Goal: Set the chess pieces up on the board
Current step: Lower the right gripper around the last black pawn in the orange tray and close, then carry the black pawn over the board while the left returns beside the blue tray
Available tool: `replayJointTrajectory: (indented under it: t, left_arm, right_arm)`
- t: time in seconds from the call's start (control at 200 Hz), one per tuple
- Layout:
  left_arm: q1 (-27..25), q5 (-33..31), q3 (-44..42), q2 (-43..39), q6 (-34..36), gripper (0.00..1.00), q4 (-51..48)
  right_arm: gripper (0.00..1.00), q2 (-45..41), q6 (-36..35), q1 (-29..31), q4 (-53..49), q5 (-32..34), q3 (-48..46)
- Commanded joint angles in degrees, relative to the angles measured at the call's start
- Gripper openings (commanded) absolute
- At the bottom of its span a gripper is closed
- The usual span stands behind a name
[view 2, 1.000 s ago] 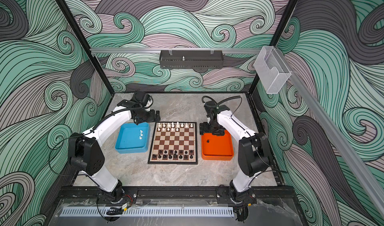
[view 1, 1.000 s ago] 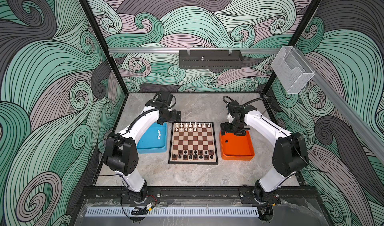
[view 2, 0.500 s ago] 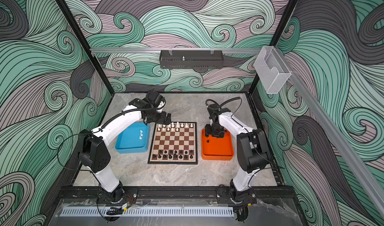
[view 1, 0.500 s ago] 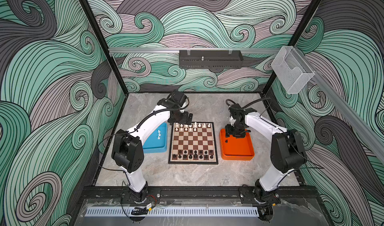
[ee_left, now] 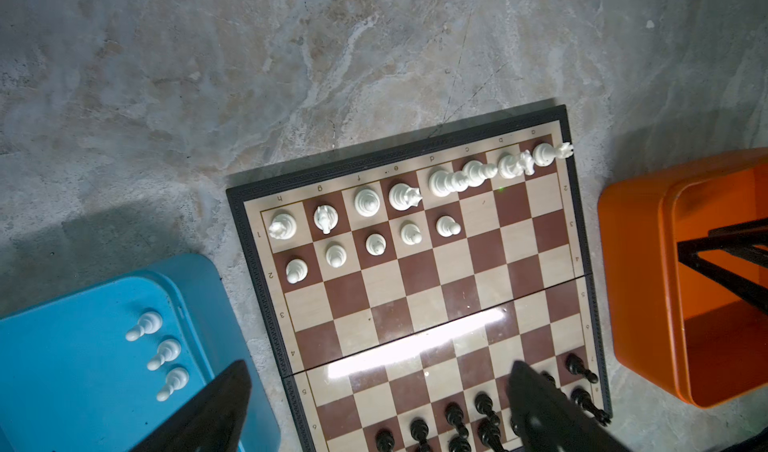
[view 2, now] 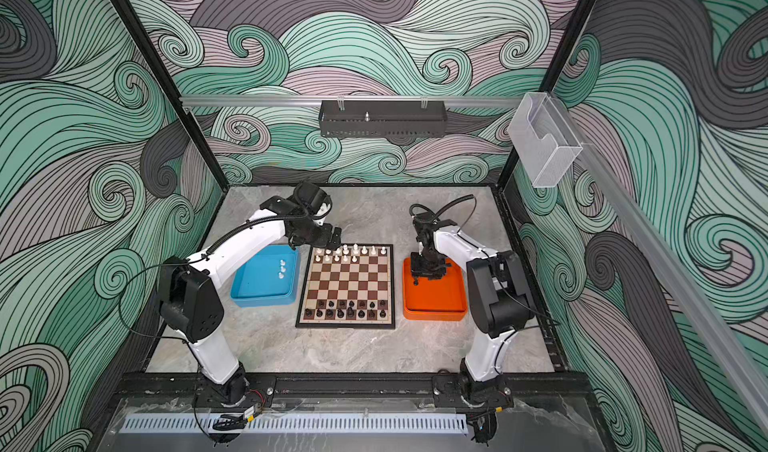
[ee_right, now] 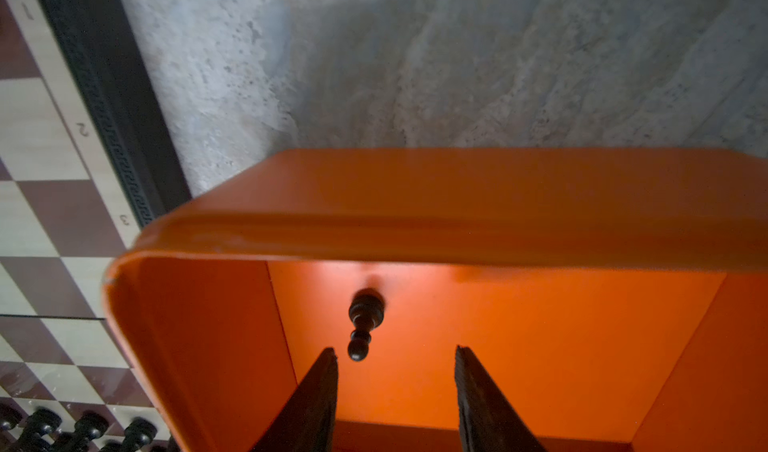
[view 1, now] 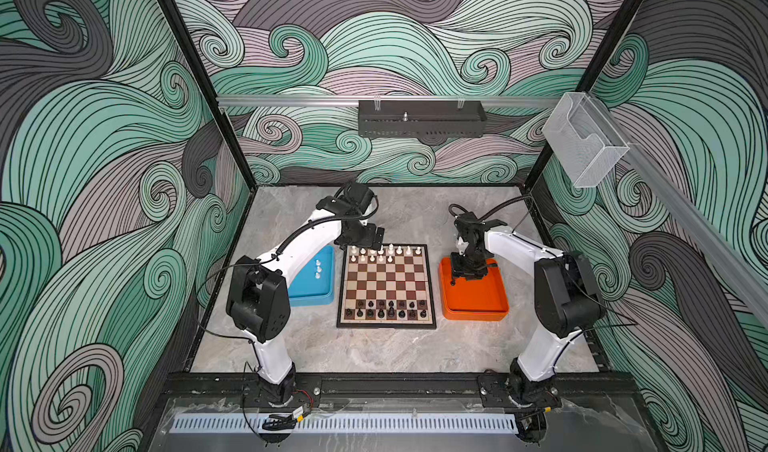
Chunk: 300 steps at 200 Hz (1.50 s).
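Orange tray (ee_right: 415, 238) by the right edge of the table (ee_right: 374, 76) holds the last black pawn (ee_right: 365, 312); the right claw (ee_right: 395, 349) has narrowed beside it, apparently not gripping yet. Left claw (ee_left: 379, 364) hangs spread, empty, over the board (ee_left: 415, 263).

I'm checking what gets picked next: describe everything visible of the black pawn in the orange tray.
The small black plastic pawn has a round head, a narrow collar and a wider round base. It stands upright, alone on the floor of the orange plastic tray, near the wall beside the brown-and-cream chessboard. The right claw hangs over it, jaws apart, the pawn's head just inside the gap near one side. Only the tray floor appears to touch it.
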Motion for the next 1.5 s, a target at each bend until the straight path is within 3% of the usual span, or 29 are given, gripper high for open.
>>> replayJointTrajectory:
  t: [0.0,0.4,1.156,1.496]
  left_arm:
    - [0.2,-1.0,0.4,0.5,-0.4,0.99,-1.3]
    - [6.5,5.5,-1.4,-0.9,-2.2,0.99,0.8]
    - [13.7,8.1,-2.7,-1.6,-3.2,0.99,1.9]
    - [16.6,9.7,-3.0,-1.4,-3.9,0.98,2.4]
  right_arm:
    - [0.45,1.2,0.7,0.1,0.2,-0.8,0.0]
    - [0.37,3.3,1.2,1.2,0.6,-0.8,0.4]
    - [0.16,4.4,1.3,1.5,1.1,-1.5,1.0]
    - [0.13,1.0,0.8,1.6,-3.2,-0.1,3.9]
